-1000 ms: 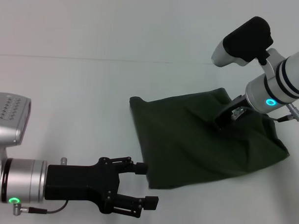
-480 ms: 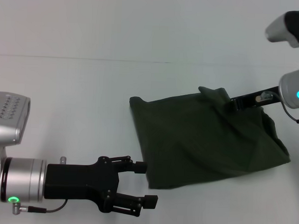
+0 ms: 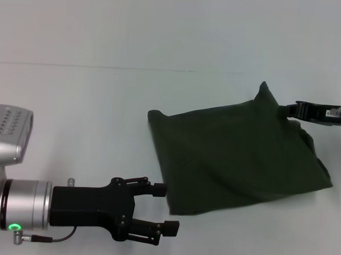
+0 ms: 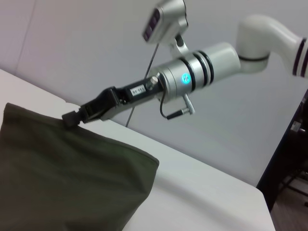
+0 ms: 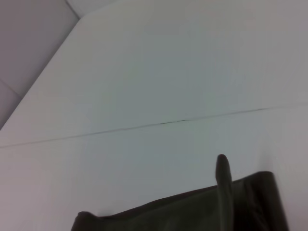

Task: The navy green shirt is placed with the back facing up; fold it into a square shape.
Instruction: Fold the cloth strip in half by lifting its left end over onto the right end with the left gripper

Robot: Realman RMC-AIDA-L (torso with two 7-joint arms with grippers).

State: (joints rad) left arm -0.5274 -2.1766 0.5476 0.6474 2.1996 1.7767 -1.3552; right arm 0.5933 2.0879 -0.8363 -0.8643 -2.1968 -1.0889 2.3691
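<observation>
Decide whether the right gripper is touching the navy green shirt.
Touching. In the left wrist view the right gripper pinches the navy green shirt at its raised corner; the head view agrees.

Plain dark olive-green shirt point(image 3: 237, 155)

Table point(image 3: 93, 102): plain white top; a thin dark seam runs across its far part
Shirt point(image 3: 231, 157): dark green, folded, lies on the table right of centre; far right corner lifted
</observation>
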